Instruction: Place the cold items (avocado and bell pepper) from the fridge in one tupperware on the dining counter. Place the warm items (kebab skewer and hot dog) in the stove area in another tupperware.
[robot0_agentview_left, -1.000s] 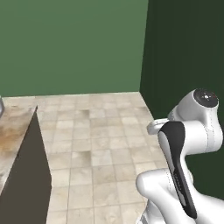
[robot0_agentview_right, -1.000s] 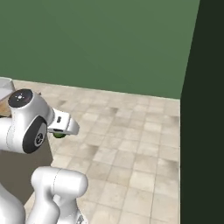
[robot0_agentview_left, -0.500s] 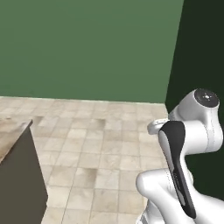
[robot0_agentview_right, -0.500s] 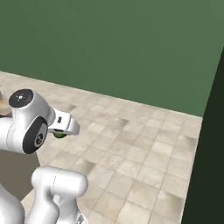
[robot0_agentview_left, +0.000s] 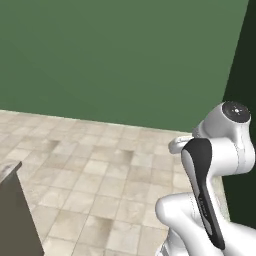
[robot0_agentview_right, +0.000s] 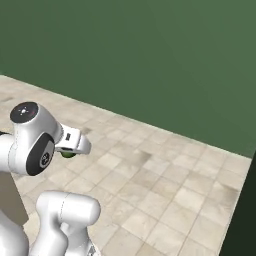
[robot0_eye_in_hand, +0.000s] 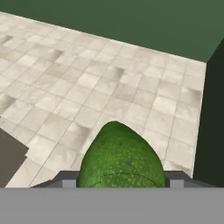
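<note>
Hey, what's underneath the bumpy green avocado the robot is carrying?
Beige tiled floor lies far below the bumpy green avocado, held in the gripper. The avocado itself covers the tiles straight beneath.

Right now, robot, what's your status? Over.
Hand shut on the avocado, carried high over the tiled floor. Avocado also peeks out green under the wrist. Green wall ahead, nothing in the way. Over.

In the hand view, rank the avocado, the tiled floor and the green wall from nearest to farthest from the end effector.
1. The avocado: held in the end effector, at the bottom centre of the hand view.
2. The tiled floor: below and ahead, spreading across the middle.
3. The green wall: farthest, along the top beyond the floor.
</note>
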